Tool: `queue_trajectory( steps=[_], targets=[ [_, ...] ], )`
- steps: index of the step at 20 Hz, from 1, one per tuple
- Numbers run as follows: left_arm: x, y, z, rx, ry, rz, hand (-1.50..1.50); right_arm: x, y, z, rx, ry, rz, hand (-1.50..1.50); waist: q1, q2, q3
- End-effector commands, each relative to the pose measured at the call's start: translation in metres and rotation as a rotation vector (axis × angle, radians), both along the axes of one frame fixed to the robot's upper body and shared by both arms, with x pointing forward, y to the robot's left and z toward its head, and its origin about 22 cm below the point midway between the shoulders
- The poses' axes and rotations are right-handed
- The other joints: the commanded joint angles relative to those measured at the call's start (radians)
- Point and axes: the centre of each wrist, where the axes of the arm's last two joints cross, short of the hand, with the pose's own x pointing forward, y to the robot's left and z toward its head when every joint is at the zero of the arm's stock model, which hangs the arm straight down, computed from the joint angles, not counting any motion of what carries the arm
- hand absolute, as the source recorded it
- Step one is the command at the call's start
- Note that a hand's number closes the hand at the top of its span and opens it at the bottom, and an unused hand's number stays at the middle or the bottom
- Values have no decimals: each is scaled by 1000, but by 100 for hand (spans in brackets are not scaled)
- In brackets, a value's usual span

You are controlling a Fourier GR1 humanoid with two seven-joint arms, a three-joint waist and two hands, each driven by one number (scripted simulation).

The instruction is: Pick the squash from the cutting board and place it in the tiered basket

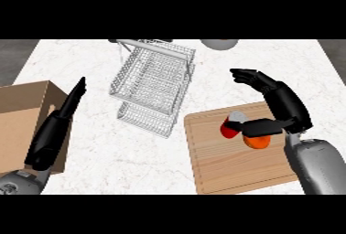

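Observation:
The squash (229, 131) lies on the wooden cutting board (223, 169) near its middle. It shows as a round orange shape, and part of it is hidden. My right hand (287, 104) hovers over the board's far right corner. Its thumb (260, 127) stretches across the squash, while its fingers (249, 77) point away past the board toward the far side, not curled round anything. The wire tiered basket (154, 84) stands left of the board, at the middle of the counter. My left hand (66, 107) rests open at the left, its fingers straight.
An open cardboard box (24, 123) sits at the counter's left edge, right beside my left forearm. A grey bowl (219, 44) shows at the far edge, right of the basket. White marble counter (135, 155) lies between the box and the board.

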Motion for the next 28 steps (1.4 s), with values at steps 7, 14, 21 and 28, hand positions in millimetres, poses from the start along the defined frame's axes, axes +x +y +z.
queue_trajectory(
  steps=[7, 14, 21, 28],
  targets=[
    [-9, 7, -7, 22, 14, 8, 0, -10, -34, 85, -875, 180, -2, -150, -10, -17, -7],
    [-5, 8, 3, 21, -2, 18, 0, -45, 15, 125, -1129, 244, -69, -150, -6, -8, -3],
    [-9, -16, 0, -3, -7, -8, 0, -74, 77, 99, -1122, 300, -107, -150, 8, -2, -1],
    [-7, 1, -19, 10, 0, 3, 0, -77, 83, 57, -1270, 345, -186, -150, 3, 0, -1]
  ],
)
